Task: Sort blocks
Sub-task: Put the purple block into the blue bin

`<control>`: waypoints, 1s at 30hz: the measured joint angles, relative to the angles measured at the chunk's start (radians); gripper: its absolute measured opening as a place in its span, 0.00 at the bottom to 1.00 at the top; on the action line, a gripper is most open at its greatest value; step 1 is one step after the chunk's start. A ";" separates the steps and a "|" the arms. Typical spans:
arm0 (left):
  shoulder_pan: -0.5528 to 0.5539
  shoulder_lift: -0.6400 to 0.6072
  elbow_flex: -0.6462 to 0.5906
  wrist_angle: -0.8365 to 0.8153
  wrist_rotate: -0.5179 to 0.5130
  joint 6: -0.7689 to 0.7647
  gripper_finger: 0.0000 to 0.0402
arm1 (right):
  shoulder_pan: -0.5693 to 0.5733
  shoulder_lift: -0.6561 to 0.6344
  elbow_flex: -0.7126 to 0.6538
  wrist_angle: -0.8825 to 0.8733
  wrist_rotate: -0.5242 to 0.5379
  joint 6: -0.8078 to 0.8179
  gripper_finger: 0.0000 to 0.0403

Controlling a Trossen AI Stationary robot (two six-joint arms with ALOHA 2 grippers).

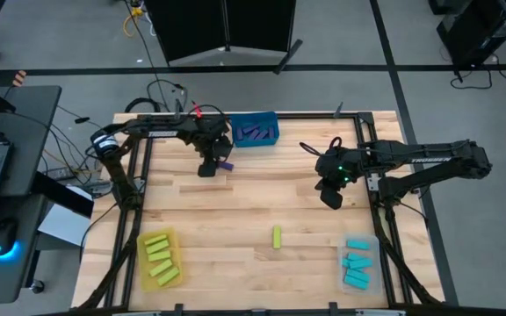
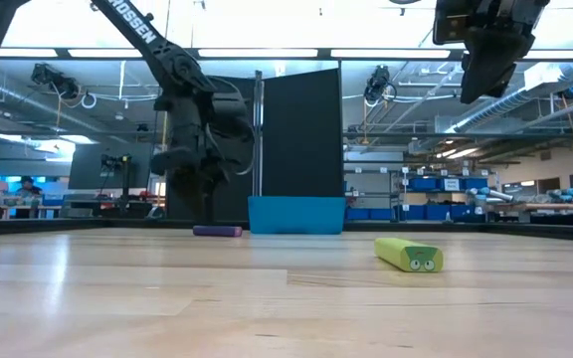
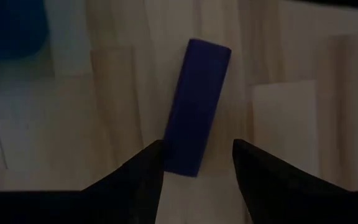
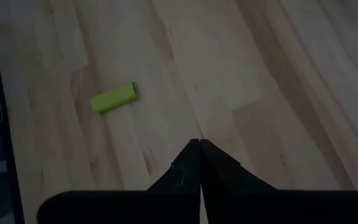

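While half open just above the table [image 1: 253,197], left gripper [image 1: 211,168] low over a purple block [image 1: 224,165], fingers [image 3: 143,177] either side of its near end, nothing gripped; block flat on the wood, just beside the blue bin [image 1: 255,129] with more purple bars. Right gripper [image 1: 331,197] raised over the right side, fingers pressed together, empty. One lime block [image 1: 277,237] alone mid-table; others in the yellow bin [image 1: 160,260], cyan ones in the clear bin [image 1: 357,264].

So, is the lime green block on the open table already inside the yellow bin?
No, the lime green block lies alone on the bare wood of the table, well apart from the yellow bin at the corner.
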 joint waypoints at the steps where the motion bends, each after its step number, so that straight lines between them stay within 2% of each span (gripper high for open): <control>1: -0.005 0.004 0.000 0.010 -0.014 0.000 0.49 | 0.000 0.000 0.000 0.000 0.000 0.000 0.02; 15: -0.073 0.067 0.002 0.062 -0.089 0.048 0.49 | 0.000 0.000 0.000 0.000 0.000 0.000 0.02; 18: -0.082 0.068 0.006 0.064 -0.094 0.048 0.43 | 0.000 0.000 0.000 0.000 0.000 0.000 0.02; 23: -0.090 0.071 0.031 0.036 -0.086 0.045 0.24 | 0.000 0.000 0.000 0.000 0.000 0.001 0.02; 26: -0.092 0.073 0.073 -0.062 -0.040 0.041 0.24 | 0.000 0.000 0.000 0.000 0.000 0.001 0.02; 30: -0.100 0.065 0.156 -0.166 -0.034 -0.004 0.24 | 0.000 0.000 0.000 0.000 -0.004 0.001 0.02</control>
